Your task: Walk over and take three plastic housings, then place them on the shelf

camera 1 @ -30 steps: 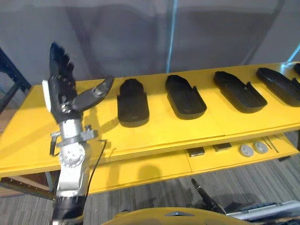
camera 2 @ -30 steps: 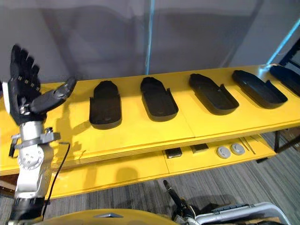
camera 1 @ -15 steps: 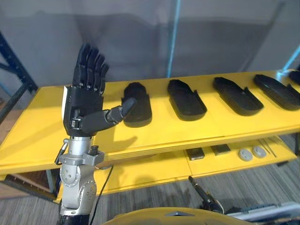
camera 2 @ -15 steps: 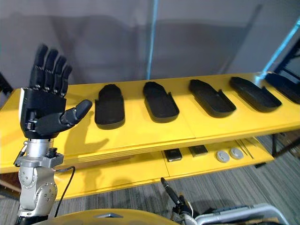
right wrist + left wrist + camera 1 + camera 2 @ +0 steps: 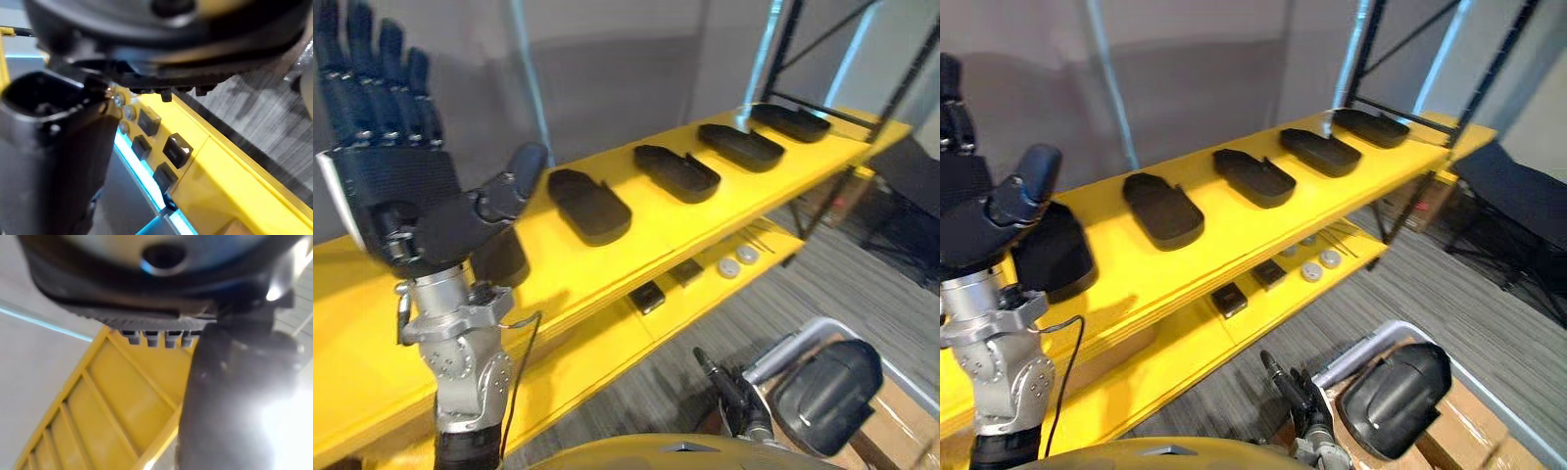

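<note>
Several black plastic housings lie in a row on the yellow shelf top: one nearest the middle, then another, a third and the farthest. One more housing sits partly hidden behind my left hand. That hand is raised in front of the shelf, fingers straight up and thumb out, open and holding nothing. My right hand shows its dark palm and thumb, with short straight fingers and nothing between them. It faces the lower shelf.
The lower yellow shelf holds small black blocks and round discs. A dark rack upright stands at the shelf's far end. At lower right a rounded black object sits over cardboard boxes in a grey plastic bin.
The camera has swung right, so the shelf now runs away diagonally and the bin at lower right has come into view. My left hand has risen closer to the camera, still open.
</note>
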